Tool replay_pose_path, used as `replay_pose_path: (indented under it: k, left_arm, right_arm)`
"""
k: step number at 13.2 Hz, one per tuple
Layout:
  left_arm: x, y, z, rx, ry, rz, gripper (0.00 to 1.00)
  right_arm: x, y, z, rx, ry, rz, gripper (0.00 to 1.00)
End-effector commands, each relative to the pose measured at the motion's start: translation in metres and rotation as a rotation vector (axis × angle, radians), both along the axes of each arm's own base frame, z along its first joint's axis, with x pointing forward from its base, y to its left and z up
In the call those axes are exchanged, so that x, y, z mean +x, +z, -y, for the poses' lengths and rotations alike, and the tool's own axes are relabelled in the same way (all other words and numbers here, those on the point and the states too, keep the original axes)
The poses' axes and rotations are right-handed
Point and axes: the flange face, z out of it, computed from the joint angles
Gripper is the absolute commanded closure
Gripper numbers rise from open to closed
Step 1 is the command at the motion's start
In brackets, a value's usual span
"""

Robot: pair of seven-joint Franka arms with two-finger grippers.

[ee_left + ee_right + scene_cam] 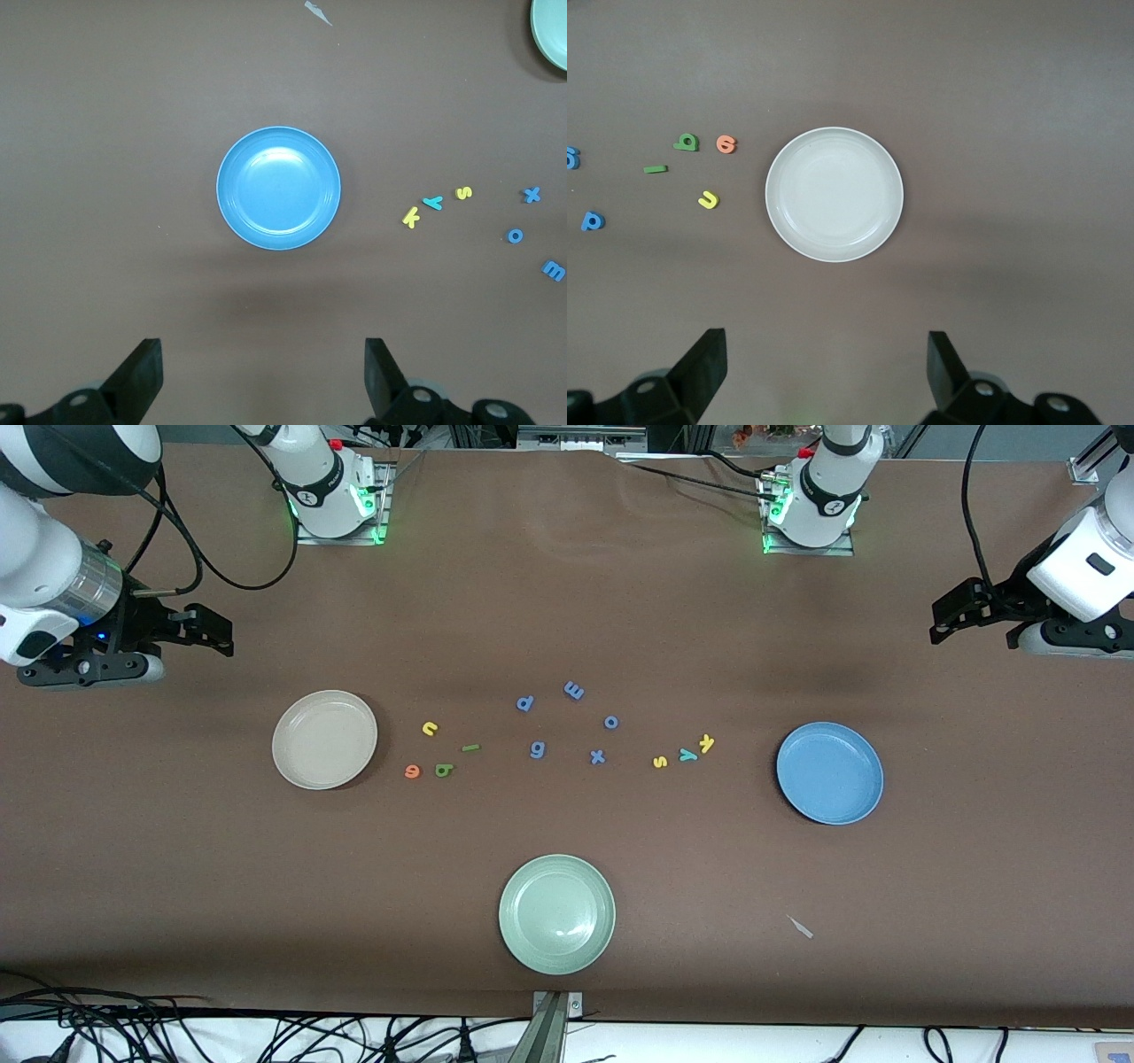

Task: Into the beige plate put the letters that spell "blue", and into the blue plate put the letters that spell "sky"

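Nothing sorted yet; both plates bare.

The beige plate (324,739) sits toward the right arm's end of the surface, with yellow u (430,728), green l (470,747), dark green b (443,770) and orange e (412,771) clustered just beside it. The blue plate (829,772) sits toward the left arm's end; yellow s (659,762), teal y (687,755) and yellow k (706,743) lie in a short row near it.

Right pincer (208,631) hangs high near its end edge, fingers apart, empty. Left pincer (961,613) likewise, apart and empty.

Likely first step: a descent on the nearest letter. Letters look thin and flat, so come straight down, straddle one only, and close low. The e and b lie close together, but not touching; take u or e first.
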Motion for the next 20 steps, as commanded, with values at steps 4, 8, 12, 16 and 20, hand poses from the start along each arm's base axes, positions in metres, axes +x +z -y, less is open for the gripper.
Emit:
replay_pose_path:
  k: [4,8,12,16,20]
  left_arm:
    - [-0.001,0.008,0.0,0.026,-0.007,0.0,0.0]
    - [-0.001,0.008,0.0,0.026,-0.007,0.0,0.0]
    - [-0.002,0.008,0.0,0.027,-0.007,-0.005,0.0]
    - [-0.001,0.006,0.002,0.024,-0.013,-0.008,0.0]
    - [0.005,-0.003,0.007,0.019,-0.024,-0.031,0.0]
  right_arm:
    - [-0.005,0.003,0.001,0.001,0.012,-0.005,0.0]
    - [-0.005,0.003,0.001,0.001,0.012,-0.005,0.0]
    - [-0.005,0.003,0.001,0.001,0.012,-0.005,0.0]
    - [-0.005,0.003,0.001,0.001,0.012,-0.005,0.0]
    - [-0.005,0.001,0.0,0.001,0.014,-0.005,0.0]
